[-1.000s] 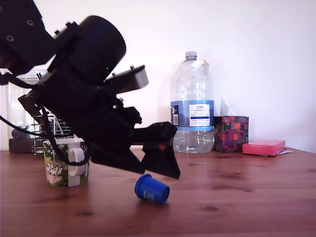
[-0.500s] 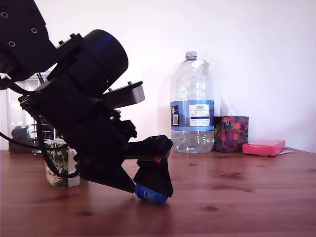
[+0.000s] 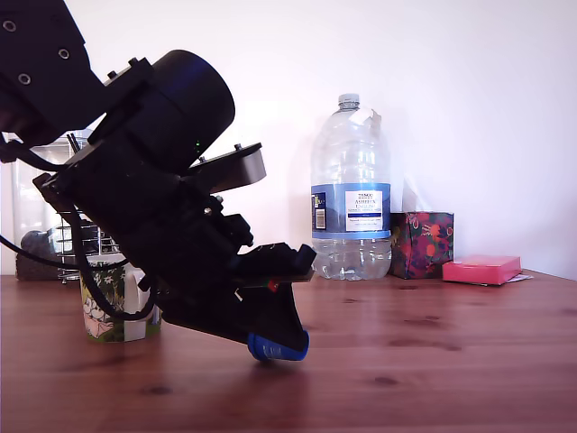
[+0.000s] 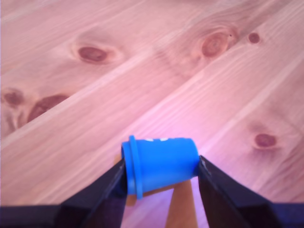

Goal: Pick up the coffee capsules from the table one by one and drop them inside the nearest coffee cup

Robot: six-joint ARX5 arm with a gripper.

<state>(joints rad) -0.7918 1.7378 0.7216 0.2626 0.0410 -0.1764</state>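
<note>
A bright blue coffee capsule (image 4: 159, 164) lies on its side between my black fingers, which press against both of its ends. In the exterior view only its lower edge (image 3: 278, 346) shows under my gripper (image 3: 281, 336), just above or on the reddish-brown table (image 3: 433, 361). The coffee cup (image 3: 115, 302), green leafy print with a white handle, stands behind my arm at the exterior view's left, partly hidden. No cream-white capsule shows.
A large clear water bottle (image 3: 351, 194) stands at the back centre. To its right sit a floral box (image 3: 422, 244) and a flat pink box (image 3: 481, 269). A wire holder (image 3: 86, 239) stands behind the cup.
My gripper came down over the blue capsule and its fingers closed on it. The capsule is now mostly hidden by the fingers in the exterior view.
</note>
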